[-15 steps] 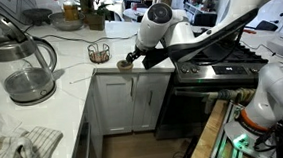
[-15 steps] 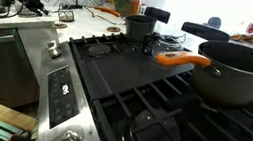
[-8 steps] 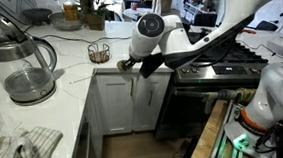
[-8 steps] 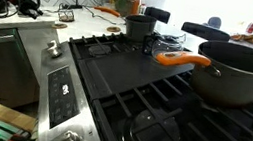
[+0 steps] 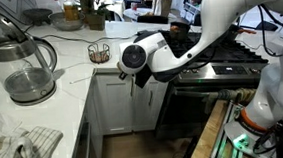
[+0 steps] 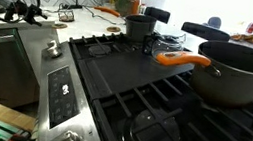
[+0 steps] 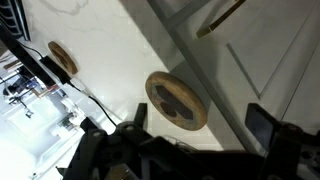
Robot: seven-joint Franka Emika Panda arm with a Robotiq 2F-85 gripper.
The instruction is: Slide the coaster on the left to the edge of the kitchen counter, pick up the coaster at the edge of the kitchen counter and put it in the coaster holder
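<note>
In the wrist view a round dark-brown coaster (image 7: 177,101) lies flat on the white kitchen counter (image 7: 100,40), close to its squared edge. My gripper (image 7: 197,125) is open, with one finger on each side just below the coaster and nothing held. A second, similar disc (image 7: 63,58) lies farther in on the counter. In an exterior view my gripper (image 5: 132,62) hangs over the counter's front edge (image 5: 106,71) and hides the coaster. The small dark wire coaster holder (image 5: 99,52) stands just behind it.
A glass kettle (image 5: 22,67) stands on the counter and a striped cloth (image 5: 21,153) lies near the front. White cabinet doors (image 5: 123,100) are below the edge. The black stove (image 6: 153,95) carries a large pot (image 6: 235,72) with an orange handle.
The wrist has moved slightly left and down at the counter's front edge, and now covers the coaster in the exterior view. The coaster holder and kettle have not moved.
</note>
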